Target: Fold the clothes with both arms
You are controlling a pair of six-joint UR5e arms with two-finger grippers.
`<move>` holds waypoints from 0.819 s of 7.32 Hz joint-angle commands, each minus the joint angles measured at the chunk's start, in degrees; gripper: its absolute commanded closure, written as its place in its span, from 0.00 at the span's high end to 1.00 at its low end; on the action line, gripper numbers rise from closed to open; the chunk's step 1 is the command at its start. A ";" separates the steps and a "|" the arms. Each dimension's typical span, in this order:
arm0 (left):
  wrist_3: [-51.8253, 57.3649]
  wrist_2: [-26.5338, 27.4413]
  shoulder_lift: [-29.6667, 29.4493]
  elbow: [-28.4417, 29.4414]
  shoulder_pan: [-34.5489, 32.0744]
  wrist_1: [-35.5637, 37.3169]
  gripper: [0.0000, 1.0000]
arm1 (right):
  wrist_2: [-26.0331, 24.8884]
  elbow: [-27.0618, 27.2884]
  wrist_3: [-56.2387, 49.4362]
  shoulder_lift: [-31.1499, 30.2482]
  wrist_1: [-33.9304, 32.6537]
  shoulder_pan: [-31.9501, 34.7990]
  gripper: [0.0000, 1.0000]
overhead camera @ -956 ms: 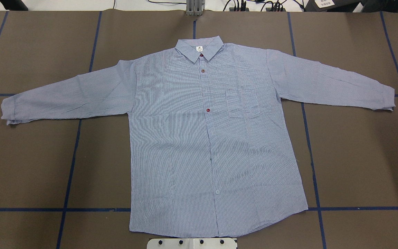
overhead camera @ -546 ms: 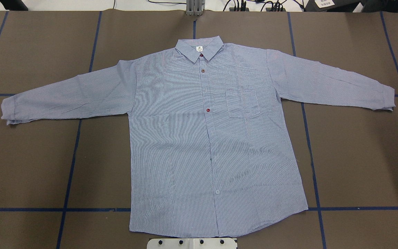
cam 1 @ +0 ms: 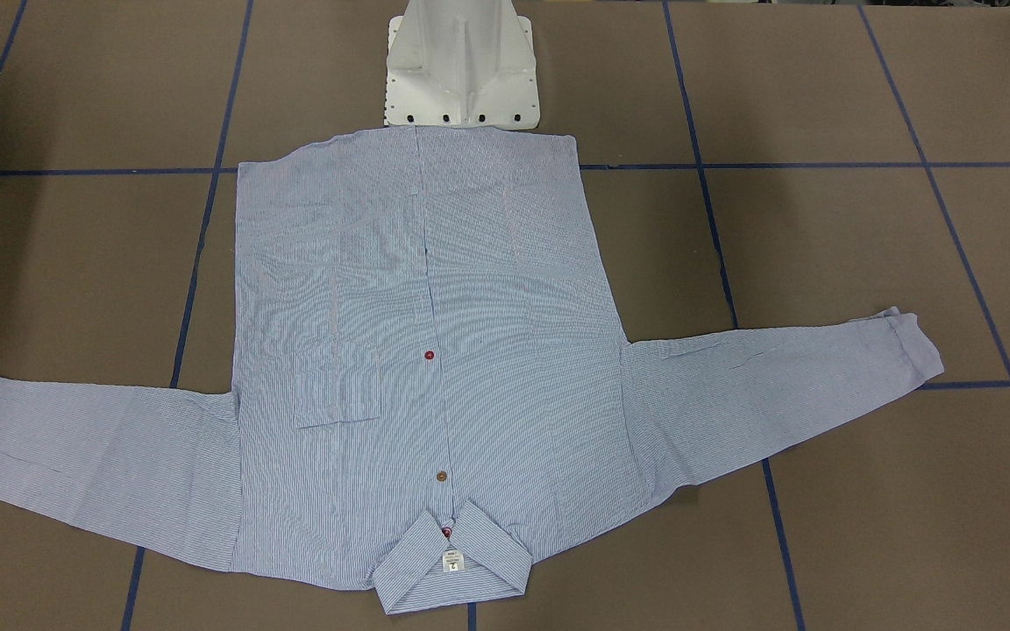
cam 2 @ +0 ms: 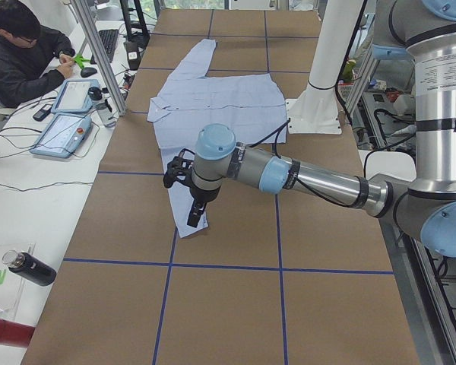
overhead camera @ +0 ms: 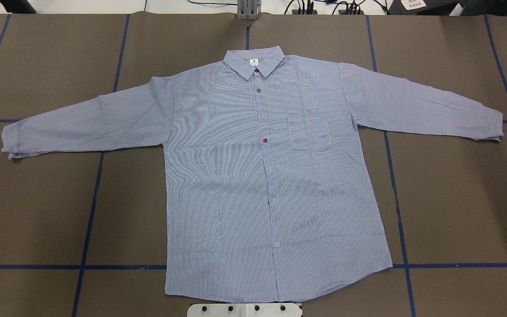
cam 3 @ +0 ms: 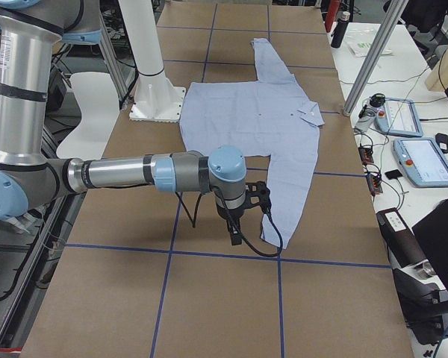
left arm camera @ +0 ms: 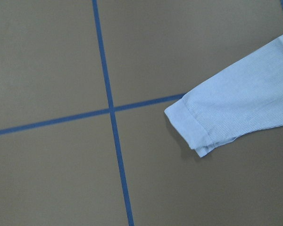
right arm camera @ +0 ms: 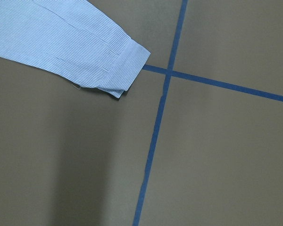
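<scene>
The shirt [overhead camera: 253, 176] lies flat and face up in the middle of the table [overhead camera: 456, 198], buttoned, with its collar [overhead camera: 253, 61] at the side far from the robot and its hem just beside the white pedestal base [cam 1: 461, 70]. A small white label [overhead camera: 254, 62] shows inside the collar, and buttons run down the front (the top and third are red, the second brownish, the lowest pale). The chest pocket [overhead camera: 308, 132] sits on the robot's right of them. Both sleeves are spread sideways: the left sleeve [overhead camera: 86, 123] toward the robot's left, the right sleeve [overhead camera: 420, 108] toward its right. The left arm [cam 2: 304, 175] reaches out high over the table's end, and the left gripper [cam 2: 193, 215] points down close to the left cuff [left arm camera: 193, 127], which the wrist camera sees from above beside a crossing of blue tape lines [left arm camera: 111, 113]. The right arm [cam 3: 127, 173] is stretched out the same way at the other end, its right gripper [cam 3: 234, 233] pointing down near the right cuff [right arm camera: 122, 70]. Each gripper shows only from the side, so I cannot tell whether either pair of fingers is spread or pressed together. A person [cam 2: 19, 46] sits at a bench beside the table.
</scene>
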 commanded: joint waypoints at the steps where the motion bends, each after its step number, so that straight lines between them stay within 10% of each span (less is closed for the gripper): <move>1: -0.15 -0.21 -2.41 3.03 0.10 -1.30 1.00 | 1.96 -4.11 2.61 3.63 7.32 -5.77 0.99; 6: 0.38 -0.48 -2.41 3.39 0.10 -1.39 1.00 | 1.61 -26.10 18.44 14.81 26.90 -12.10 0.98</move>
